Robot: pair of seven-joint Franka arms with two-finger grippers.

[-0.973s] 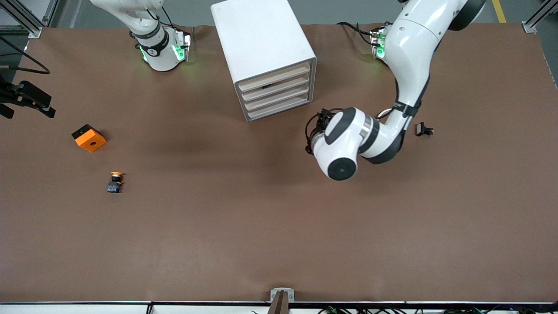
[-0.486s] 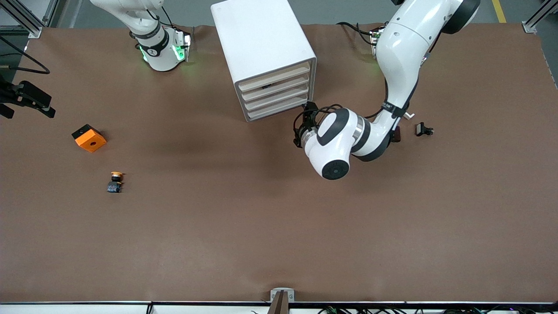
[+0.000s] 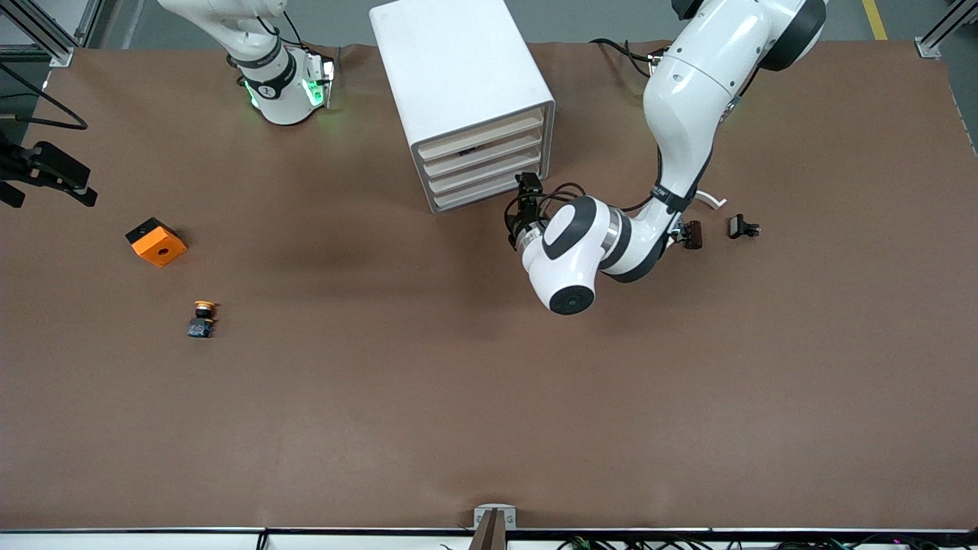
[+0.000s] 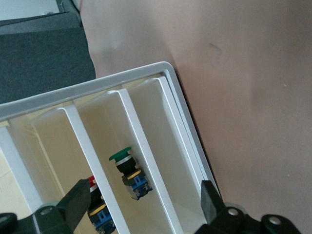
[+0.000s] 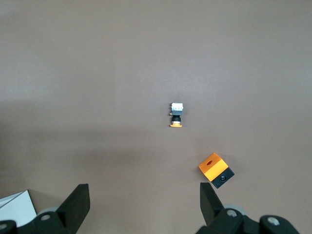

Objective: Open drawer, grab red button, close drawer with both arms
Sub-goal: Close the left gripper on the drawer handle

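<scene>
Left wrist view: red-capped button (image 4: 92, 181) inside cabinet (image 3: 461, 92) tray, half hidden by finger (image 4: 75, 204), beside green-capped button (image 4: 127, 165). Which drawer (image 3: 484, 190), hard to tell. Left gripper (image 3: 526, 200) just before lowest drawer front, fingers wide, empty. Right gripper (image 5: 145, 208) spread wide, empty, hangs high over table (image 3: 428, 397) at right arm's end, waiting; orange cube (image 3: 156, 242), orange-capped button (image 3: 202, 318) there.

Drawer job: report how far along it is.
Done: nothing; all cabinet drawers look shut. In hand: open left gripper at the lower drawer fronts, red button inside. The right gripper waits open over the table. Left: open drawer, grab button, close.
</scene>
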